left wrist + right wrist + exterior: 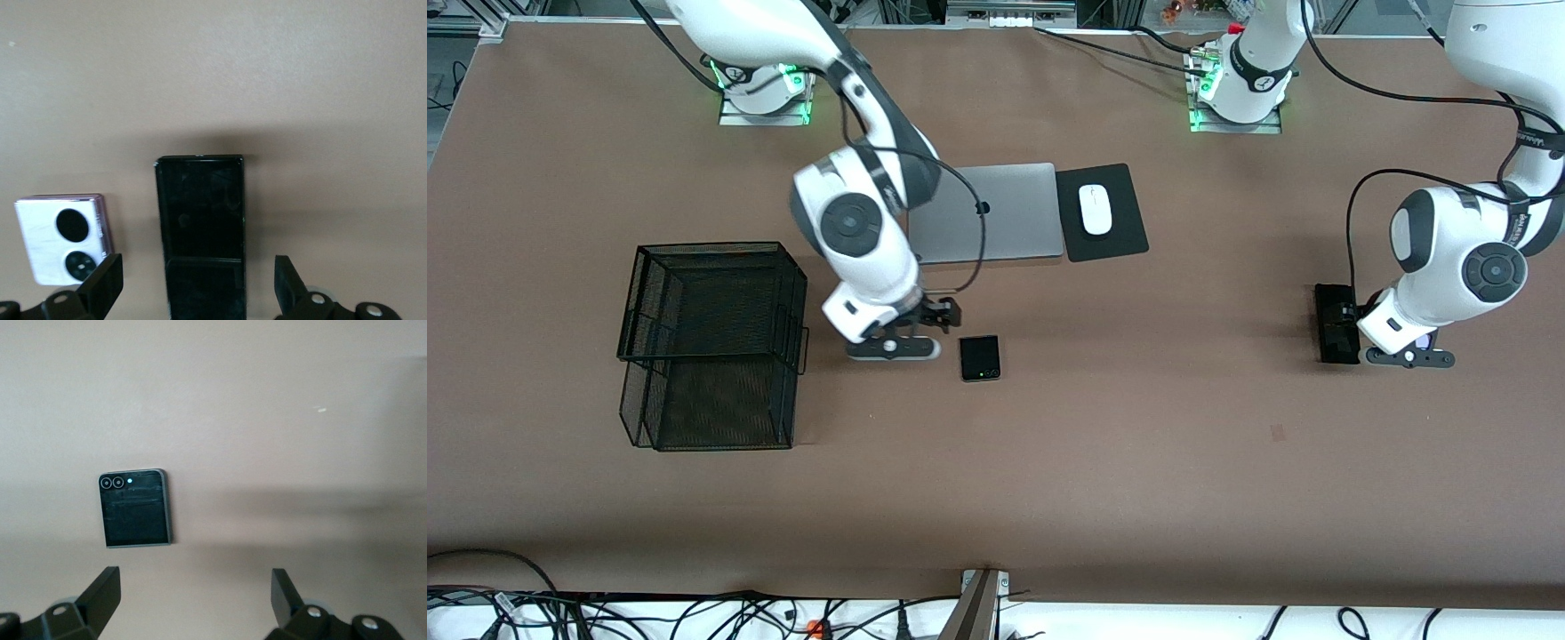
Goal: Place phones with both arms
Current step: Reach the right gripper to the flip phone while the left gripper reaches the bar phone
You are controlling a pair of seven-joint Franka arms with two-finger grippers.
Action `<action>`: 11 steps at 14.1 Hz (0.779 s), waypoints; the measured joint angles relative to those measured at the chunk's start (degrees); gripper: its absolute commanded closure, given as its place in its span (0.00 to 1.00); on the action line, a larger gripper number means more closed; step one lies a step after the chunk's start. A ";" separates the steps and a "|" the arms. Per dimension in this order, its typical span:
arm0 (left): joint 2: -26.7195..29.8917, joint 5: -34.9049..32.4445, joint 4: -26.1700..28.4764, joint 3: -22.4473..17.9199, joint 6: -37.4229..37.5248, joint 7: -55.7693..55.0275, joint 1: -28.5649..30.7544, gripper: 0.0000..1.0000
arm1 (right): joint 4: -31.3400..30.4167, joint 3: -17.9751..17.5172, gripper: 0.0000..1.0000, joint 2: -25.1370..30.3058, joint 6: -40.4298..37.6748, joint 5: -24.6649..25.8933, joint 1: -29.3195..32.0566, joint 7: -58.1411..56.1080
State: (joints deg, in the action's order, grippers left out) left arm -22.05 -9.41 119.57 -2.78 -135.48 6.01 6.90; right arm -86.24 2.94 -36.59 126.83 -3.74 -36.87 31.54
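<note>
A small dark grey flip phone lies flat on the brown table. My right gripper hangs well above the table beside it, toward the mesh basket, open with only bare table between its fingers. At the left arm's end of the table lies a long black slab phone. My left gripper is open, and the slab's end runs between its fingers with gaps on both sides. A lavender-white phone with two black circles lies beside the slab, mostly hidden under that hand in the front view.
A black wire mesh basket stands toward the right arm's end of the table. A closed silver laptop lies near the bases, beside a white mouse on a black pad.
</note>
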 measured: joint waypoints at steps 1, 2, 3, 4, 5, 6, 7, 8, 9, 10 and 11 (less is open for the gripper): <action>0.00 0.25 1.39 0.01 -1.81 -0.01 0.08 0.00 | 0.07 0.05 0.00 -1.31 1.75 0.02 -0.73 0.00; -0.01 0.38 2.65 0.02 -3.32 -0.01 0.29 0.00 | 0.08 0.06 0.00 -2.34 3.43 0.05 -1.33 0.00; -0.02 0.39 3.86 0.02 -4.74 -0.01 0.69 0.00 | 0.11 0.09 0.00 -3.16 5.15 0.05 -1.77 0.00; -0.04 0.39 4.92 0.02 -6.26 0.01 1.30 0.00 | 0.14 0.11 0.00 -3.83 6.93 0.05 -2.06 0.00; -0.12 0.39 5.80 0.01 -7.63 0.08 1.88 0.00 | 0.17 0.11 0.00 -4.39 8.60 0.05 -2.32 0.00; -0.28 0.39 6.52 0.01 -8.93 0.12 2.37 0.00 | 0.17 0.11 0.00 -5.13 10.44 0.06 -2.69 0.00; -0.57 0.39 7.01 0.02 -9.97 0.14 2.75 0.00 | 0.17 0.11 0.00 -6.05 12.63 0.06 -3.08 0.00; -1.03 0.39 7.27 0.02 -10.96 0.16 3.02 0.00 | 0.23 0.11 0.00 -7.17 14.89 0.06 -3.38 0.00; -1.66 0.39 7.40 0.04 -11.81 0.18 3.16 0.00 | 0.47 0.11 0.00 -8.34 16.50 0.06 -3.59 0.00; -2.39 0.39 7.46 0.11 -12.46 0.25 3.20 0.00 | 1.09 0.13 0.00 -9.48 17.27 0.06 -3.71 0.00; -3.04 0.39 7.46 0.29 -12.92 0.37 3.20 0.00 | 1.83 0.14 0.00 -10.39 17.59 0.06 -3.82 0.00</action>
State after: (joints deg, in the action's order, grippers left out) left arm -25.09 -9.02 127.03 -2.48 -148.40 6.37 10.09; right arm -84.41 3.08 -46.99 144.42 -3.69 -40.69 31.54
